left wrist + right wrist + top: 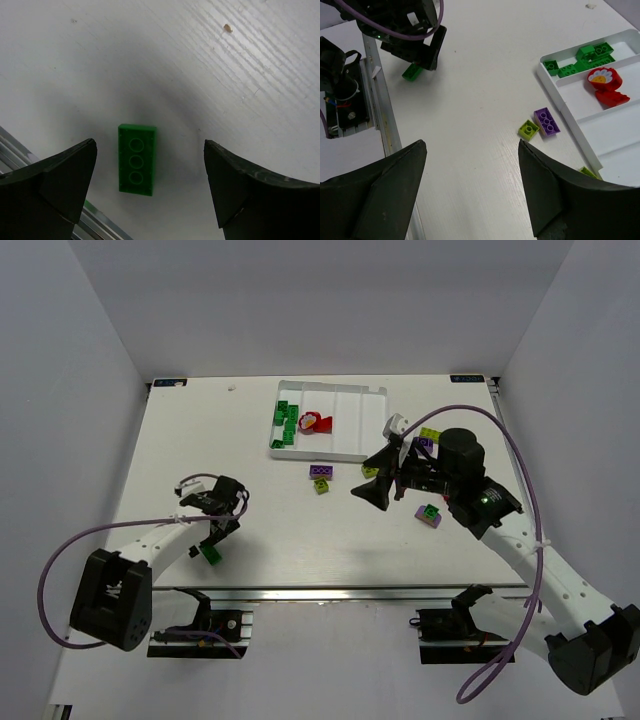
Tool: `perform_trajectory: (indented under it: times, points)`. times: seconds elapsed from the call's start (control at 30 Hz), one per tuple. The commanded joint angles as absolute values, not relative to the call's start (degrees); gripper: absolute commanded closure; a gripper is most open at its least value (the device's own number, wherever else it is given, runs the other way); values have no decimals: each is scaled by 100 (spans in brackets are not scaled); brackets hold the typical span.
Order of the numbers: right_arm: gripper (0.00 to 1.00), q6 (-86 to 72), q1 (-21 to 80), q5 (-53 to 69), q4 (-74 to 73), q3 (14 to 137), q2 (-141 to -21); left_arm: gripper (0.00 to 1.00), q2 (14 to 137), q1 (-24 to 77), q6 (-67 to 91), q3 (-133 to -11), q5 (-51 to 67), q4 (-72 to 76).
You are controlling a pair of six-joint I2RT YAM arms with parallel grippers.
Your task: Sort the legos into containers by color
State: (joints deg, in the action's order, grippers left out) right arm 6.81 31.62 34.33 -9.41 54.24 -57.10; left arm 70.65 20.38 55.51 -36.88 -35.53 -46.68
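Left tool [150, 146] hangs released, jaws astride an untouched green brick [136, 159] at seven o'clock on the surface [300, 540]; right tool [472, 145] released, empty, toward three o'clock.

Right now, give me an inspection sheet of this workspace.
surface: white table, with a small speck near the far edge.
job's things: white tray; green bricks in its leftmost compartment, red flower piece in the next. Loose: green brick, purple brick, yellow-green brick, more bricks by the right arm.
clutter: nothing seen.
jaws: left jaws open astride the green brick, not touching it; right jaws open, empty, above the table.
cables: a purple cable loops off each arm.
surroundings: white walls on three sides.
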Motion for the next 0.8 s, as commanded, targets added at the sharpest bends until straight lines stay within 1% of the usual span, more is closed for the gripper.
perform_trajectory:
  times: [0.0,0.1,0.37,0.6,0.67,0.7,0.77]
  points:
    - [21,677,3146,3322,-650,5370,-5555,4,7163,2021,5414,-3560,-3235,-4308]
    - [21,677,3146,3322,-633,5379,-5537,4,7207,2021,5379,-3498,-3182,-4088]
    - [20,694,3138,3243,-615,5379,-5449,12,7445,2021,5414,-3217,-2497,-3622]
    - [20,721,3146,3226,-571,5370,-5388,12,7190,2021,5599,-2980,-2216,-3429]
    - [20,721,3146,3199,-571,5361,-5379,15,7137,2030,5564,-2866,-2022,-3323]
    - [20,729,3146,3199,-563,5361,-5370,19,7119,2030,5503,-2830,-1804,-3209]
    - [20,721,3138,3199,-554,5353,-5361,22,7067,2083,5450,-2769,-1679,-3182]
